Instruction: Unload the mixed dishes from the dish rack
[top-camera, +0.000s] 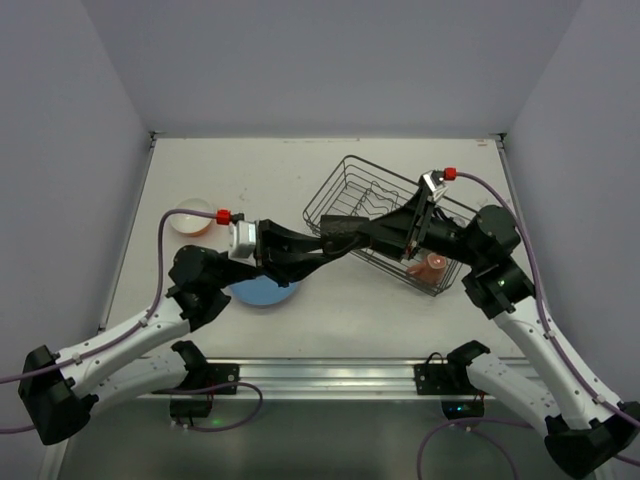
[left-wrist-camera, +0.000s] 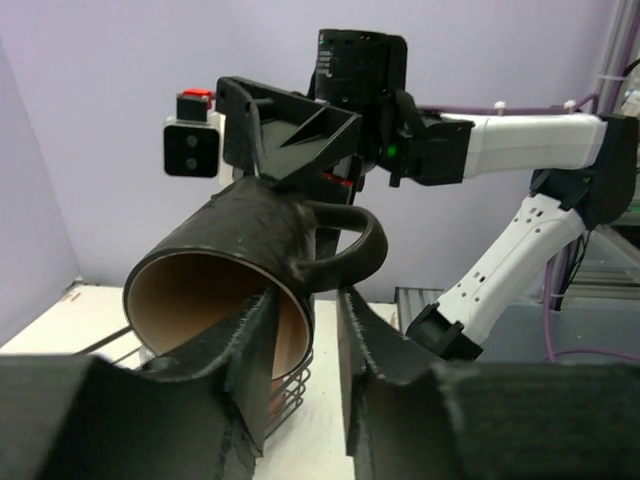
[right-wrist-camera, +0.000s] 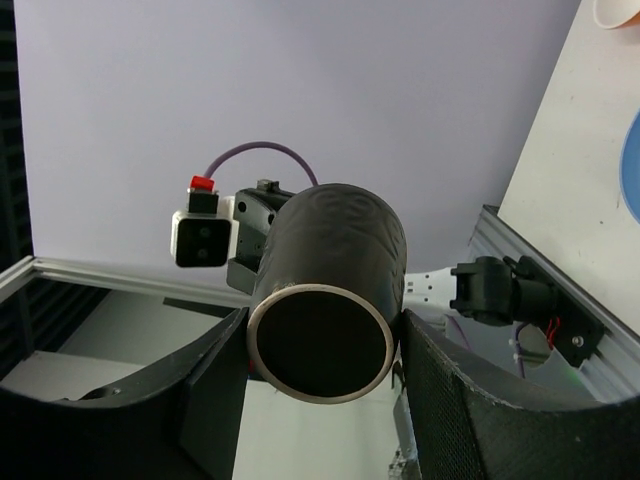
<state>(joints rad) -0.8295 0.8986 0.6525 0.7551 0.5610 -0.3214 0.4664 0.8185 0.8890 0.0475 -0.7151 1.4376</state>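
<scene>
A dark brown mug (top-camera: 343, 233) hangs on its side in mid-air between my two grippers, over the left part of the black wire dish rack (top-camera: 345, 180). My right gripper (right-wrist-camera: 320, 340) is shut on the mug (right-wrist-camera: 335, 270), one finger on each side of its body near the base. My left gripper (left-wrist-camera: 320, 300) straddles the mug's (left-wrist-camera: 230, 250) rim beside the handle. One finger is inside the tan interior and one outside, with a slit of daylight showing. A pink mug (top-camera: 432, 268) lies in the rack's near right corner.
A light blue plate (top-camera: 262, 293) lies on the table under the left arm. An orange bowl with a white inside (top-camera: 192, 217) stands at the left. The rack's wire wall (left-wrist-camera: 290, 395) shows just below the mug. Walls enclose the table on three sides.
</scene>
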